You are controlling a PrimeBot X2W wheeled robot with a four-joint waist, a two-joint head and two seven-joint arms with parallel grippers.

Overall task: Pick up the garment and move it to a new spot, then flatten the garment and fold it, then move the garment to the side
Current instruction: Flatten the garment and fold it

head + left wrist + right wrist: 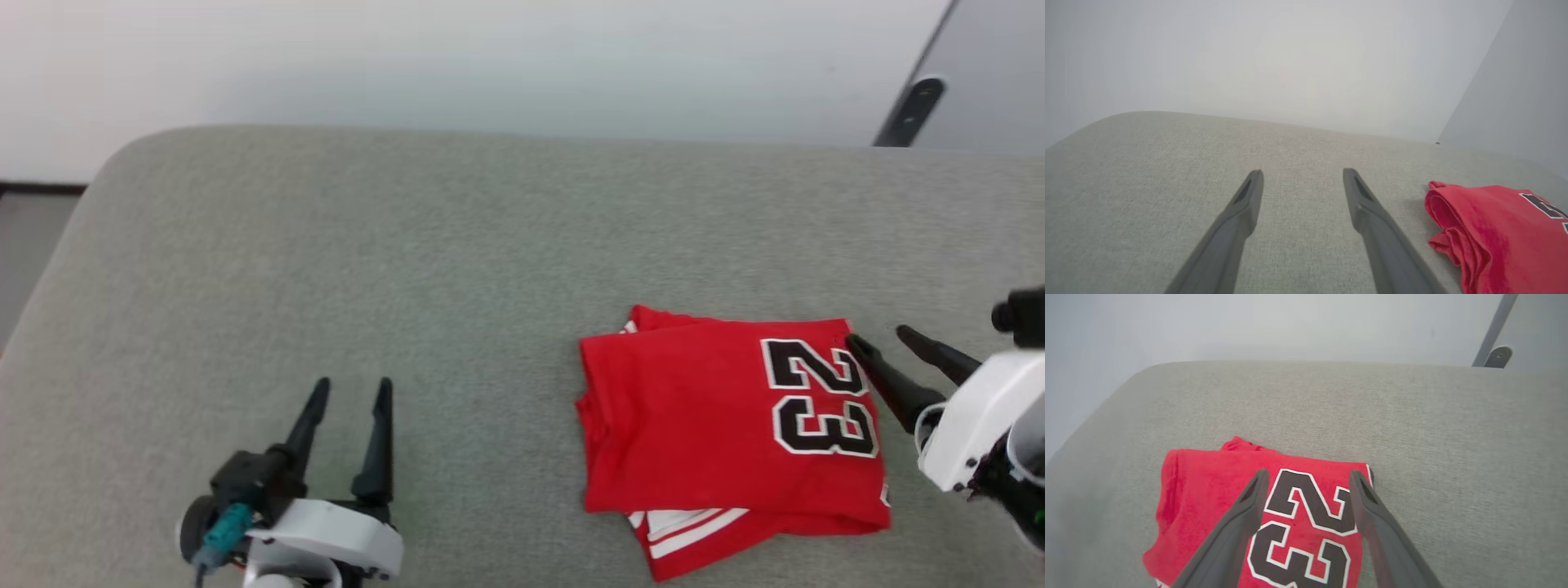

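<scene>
The garment (694, 425) lies folded into a red rectangle on the grey cushioned surface (457, 261), right of centre, with a black "23" on top and white striped edges showing at its near side. My right gripper (880, 336) hovers open at its right edge, one finger's tip close to the fabric; in the right wrist view the garment (1208, 490) sits under the spread fingers of that gripper (1308, 473). My left gripper (353, 384) stands open and empty at the lower left, well apart from the garment (1498, 232), and appears again (1302, 173) over bare cushion.
A pale wall runs behind the surface. A dark metal bar with a round fitting (910, 110) leans at the back right. The surface's rounded left edge (73, 245) drops to a grey floor (33, 245). Bare cushion stretches left of and behind the garment.
</scene>
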